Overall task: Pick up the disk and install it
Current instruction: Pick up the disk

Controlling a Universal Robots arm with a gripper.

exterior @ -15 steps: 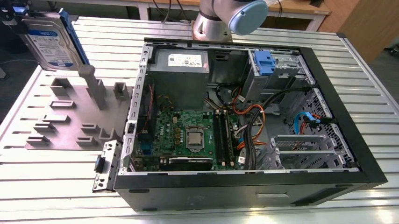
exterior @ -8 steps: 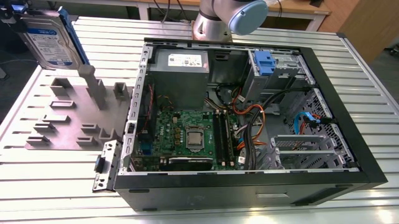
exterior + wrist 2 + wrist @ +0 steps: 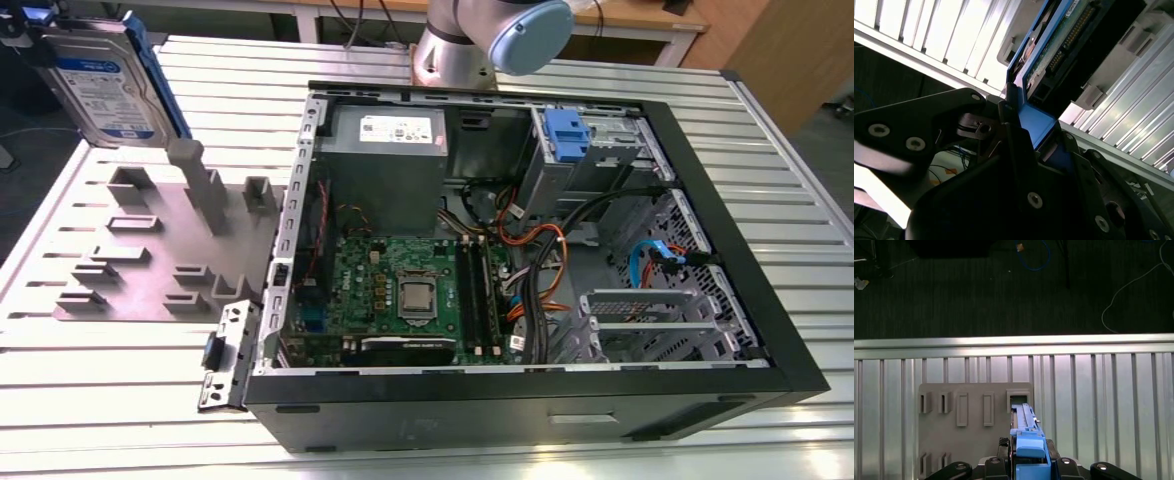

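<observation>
The flat, rectangular silver-grey metal disk (image 3: 107,75), with a white-and-blue label and blue plastic side rails, hangs on edge from the pincer (image 3: 1030,460). The pincer's black fingers (image 3: 1013,131) are pressed against the disk's blue rail from both sides, pinching it. In the second wrist view the disk (image 3: 1074,30) reaches away from the fingers, showing a strip of green circuit board and a row of connector pins. In the first wrist view it is seen edge-on (image 3: 1024,420).

Directly beneath the pincer lies a grey plastic holder plate (image 3: 147,250) with rectangular slots and upright posts. The disk's far end is over a square slot (image 3: 1019,399) at the plate's corner; whether it touches the holder cannot be told. The plate rests on a ribbed pale metal table (image 3: 787,200).

Well away from the pincer, toward the exterior view's right, an open black computer case (image 3: 534,410) lies on its side on the same table. Inside it are a green motherboard (image 3: 400,290), a large grey metal box with a white sticker (image 3: 387,135), a small blue plastic latch piece (image 3: 566,135) and orange cables (image 3: 541,245). Beyond the case stands the silver arm base (image 3: 467,45).
</observation>
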